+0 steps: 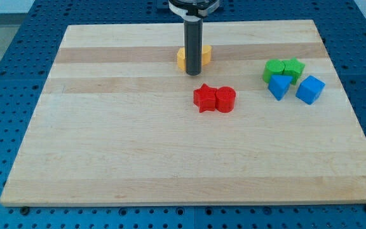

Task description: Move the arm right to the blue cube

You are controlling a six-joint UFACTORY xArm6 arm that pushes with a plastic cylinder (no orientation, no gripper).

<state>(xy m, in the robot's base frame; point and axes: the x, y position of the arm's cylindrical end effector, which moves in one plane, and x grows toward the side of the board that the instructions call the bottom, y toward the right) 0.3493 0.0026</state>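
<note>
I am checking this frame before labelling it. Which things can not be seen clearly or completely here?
- Two yellow blocks, camera view: each is partly hidden behind the rod, so their shapes are unclear.
- My tip: whether it touches the yellow blocks is unclear.
- Arm above the rod: cut off by the view's top edge.

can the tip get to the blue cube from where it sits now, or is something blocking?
Probably yes. My tip sits by the yellow blocks, and the blue cube lies toward the view's right. The blue triangular block and two green blocks sit on its near side, so swing slightly toward the view's bottom, past the red blocks.
</note>
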